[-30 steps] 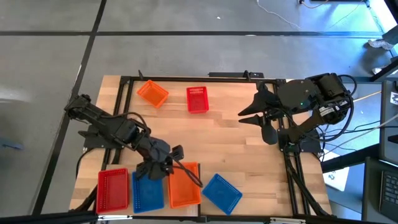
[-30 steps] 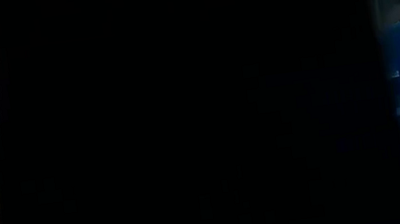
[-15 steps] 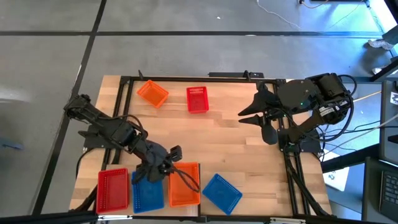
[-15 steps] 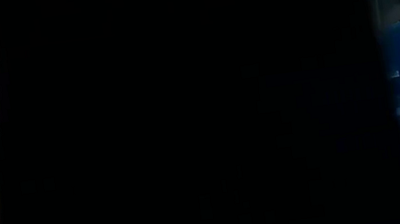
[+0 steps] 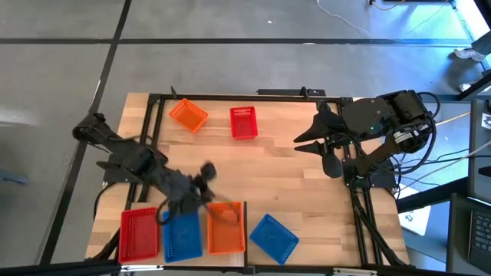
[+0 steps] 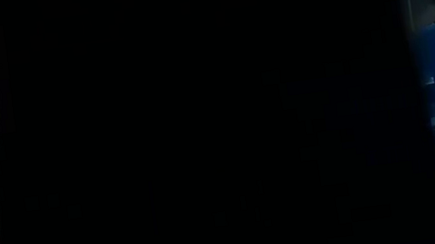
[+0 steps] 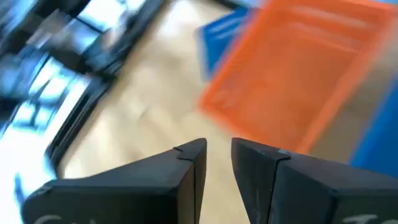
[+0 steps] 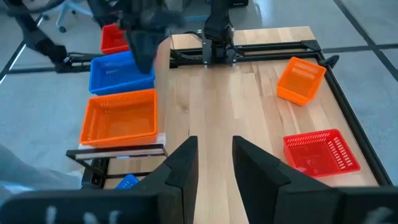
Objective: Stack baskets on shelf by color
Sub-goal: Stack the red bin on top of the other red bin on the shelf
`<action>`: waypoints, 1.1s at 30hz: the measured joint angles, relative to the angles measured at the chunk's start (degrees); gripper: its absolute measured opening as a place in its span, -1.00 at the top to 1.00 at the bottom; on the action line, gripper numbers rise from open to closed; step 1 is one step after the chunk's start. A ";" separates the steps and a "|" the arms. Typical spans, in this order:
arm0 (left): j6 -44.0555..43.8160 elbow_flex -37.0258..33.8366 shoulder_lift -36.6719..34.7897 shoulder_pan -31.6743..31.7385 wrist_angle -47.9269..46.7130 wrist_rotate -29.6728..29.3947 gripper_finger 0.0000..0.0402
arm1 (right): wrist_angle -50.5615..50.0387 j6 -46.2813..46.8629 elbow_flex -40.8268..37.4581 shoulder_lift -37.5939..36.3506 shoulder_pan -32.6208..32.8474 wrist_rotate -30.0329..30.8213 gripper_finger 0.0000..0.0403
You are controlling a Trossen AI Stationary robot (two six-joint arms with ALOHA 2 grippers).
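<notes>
Three baskets stand in a row at the table's near edge: red [image 5: 140,234], blue [image 5: 182,236] and orange [image 5: 226,228]. Of the shelf under them only a pale strip [image 8: 160,138] shows. A second blue basket [image 5: 274,236] lies turned on the table to their right. Near the far edge sit an orange basket [image 5: 188,115] and a red basket [image 5: 243,123]. My left gripper [image 5: 205,172] hovers open just beyond the near orange basket [image 7: 292,74], nothing between its fingers [image 7: 217,149]. My right gripper [image 5: 305,139] hangs open over the table's right part.
A black frame [image 5: 230,95] runs around the wooden tabletop. The middle of the table [image 5: 261,180] is bare wood. The low view is blocked by something dark right in front of it.
My left gripper has risen and drawn back from the near orange basket's far rim toward the table's far edge, rolling as it went. The orange basket stays in the row. My right arm has kept still.
</notes>
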 joint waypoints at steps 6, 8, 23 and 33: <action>-16.84 -0.04 -3.03 6.08 -0.27 -5.22 0.67 | -2.66 2.53 -1.34 -0.01 -0.75 4.72 0.51; -22.16 -0.03 -4.79 8.73 -1.88 -5.22 0.67 | -5.56 1.73 -2.21 0.13 -1.28 4.51 0.51; -56.80 -0.02 -9.18 21.06 -18.49 -5.23 0.67 | -2.96 -11.74 -28.16 0.00 -11.96 -20.35 0.51; -79.80 -0.02 -9.07 29.17 -40.44 -5.38 0.67 | 14.89 -11.80 -40.30 0.02 -16.34 -26.02 0.51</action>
